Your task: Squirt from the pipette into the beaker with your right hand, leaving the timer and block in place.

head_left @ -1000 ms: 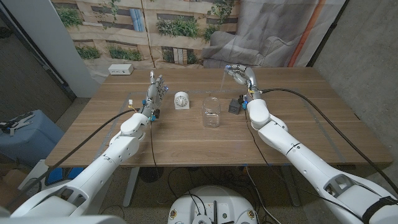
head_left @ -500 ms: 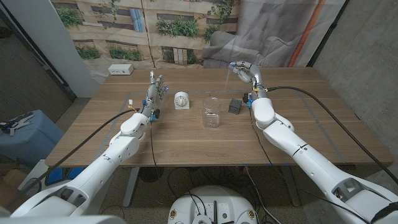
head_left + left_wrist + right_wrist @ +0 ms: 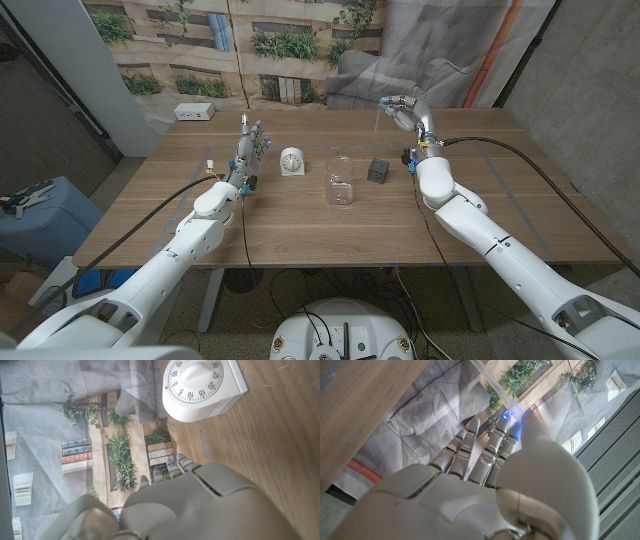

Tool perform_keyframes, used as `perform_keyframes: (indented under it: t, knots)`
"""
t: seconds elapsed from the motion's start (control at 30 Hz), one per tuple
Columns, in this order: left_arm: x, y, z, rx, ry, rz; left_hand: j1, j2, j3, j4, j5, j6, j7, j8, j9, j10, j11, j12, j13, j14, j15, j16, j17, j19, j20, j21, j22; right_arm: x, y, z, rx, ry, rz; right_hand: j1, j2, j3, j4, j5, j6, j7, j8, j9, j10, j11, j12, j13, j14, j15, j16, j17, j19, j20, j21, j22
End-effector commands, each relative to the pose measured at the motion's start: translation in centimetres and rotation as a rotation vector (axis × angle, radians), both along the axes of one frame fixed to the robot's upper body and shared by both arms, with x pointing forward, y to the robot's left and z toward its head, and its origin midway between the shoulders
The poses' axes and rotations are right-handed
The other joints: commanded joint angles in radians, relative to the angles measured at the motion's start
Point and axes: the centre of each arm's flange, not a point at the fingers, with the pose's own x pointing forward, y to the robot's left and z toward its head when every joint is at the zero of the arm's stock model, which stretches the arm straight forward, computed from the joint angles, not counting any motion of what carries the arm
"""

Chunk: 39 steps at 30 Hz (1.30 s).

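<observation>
The right robot hand is up over the far right of the counter, fingers curled together around the pipette, a thin clear tube that hangs down from the grip with its long axis close to vertical and its tip off the wood. In the right wrist view the fingers lie close side by side, and the pale shaft of the pipette runs out past them.

Now the relation that matters: the beaker stands upright at mid-counter, toward seven o'clock from the pipette tip and well apart from it. The black block sits between the two, just beside the beaker at its two o'clock, so my read is that the tip has to travel back over the block without dipping low.

The left robot hand is the nearer one. The left robot hand stands on edge, fingers straight and together, holding nothing, just beside the white timer at the timer's nine o'clock. The left wrist view shows the timer lying beyond those fingertips, untouched.
</observation>
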Motion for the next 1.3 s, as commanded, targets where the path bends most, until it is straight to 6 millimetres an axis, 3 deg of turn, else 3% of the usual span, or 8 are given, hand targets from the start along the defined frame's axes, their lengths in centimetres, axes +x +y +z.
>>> perform_keyframes:
  t: [0.03,0.63,1.3]
  knots:
    - [0.0,0.0,0.0,-0.001,0.0,0.002,-0.001,0.044,-0.006,-0.002,0.006,-0.005,-0.006,0.006,0.002,-0.004,-0.002,0.004,0.006,-0.009,-0.116,0.006,0.001,-0.004,-0.091,0.006,0.002,-1.6,-2.4,-0.4,-0.021,-0.02,-0.067,-0.007,0.0,-0.005,-0.001,0.006,0.004,0.003,0.001,0.004,0.004,0.002,0.003,0.003,0.0,-0.143,0.002,0.004,0.007,0.005,0.005,0.003]
    - [0.0,0.0,0.0,-0.001,0.0,0.002,-0.001,0.044,-0.006,-0.002,0.006,-0.005,-0.006,0.006,0.002,-0.003,-0.003,0.005,0.006,-0.009,-0.117,0.006,0.001,-0.005,-0.092,0.005,0.002,-3.3,-5.5,-1.2,-0.117,-0.053,-0.222,-0.009,0.003,-0.005,-0.002,0.007,0.007,0.002,0.001,0.004,0.004,0.002,0.004,0.004,0.003,-0.144,0.001,0.004,0.008,0.005,0.005,0.003]
    - [0.0,0.0,0.0,-0.001,0.0,0.002,-0.001,0.044,-0.006,-0.002,0.006,-0.004,-0.006,0.006,0.002,-0.004,-0.004,0.004,0.006,-0.009,-0.116,0.006,0.001,-0.005,-0.092,0.006,0.002,-4.3,-6.4,-1.3,-0.336,-0.114,-0.407,-0.01,0.006,-0.003,-0.005,0.008,0.012,0.0,0.002,0.003,0.008,0.002,0.006,0.005,0.009,-0.147,0.0,0.003,0.008,0.004,0.005,0.002]
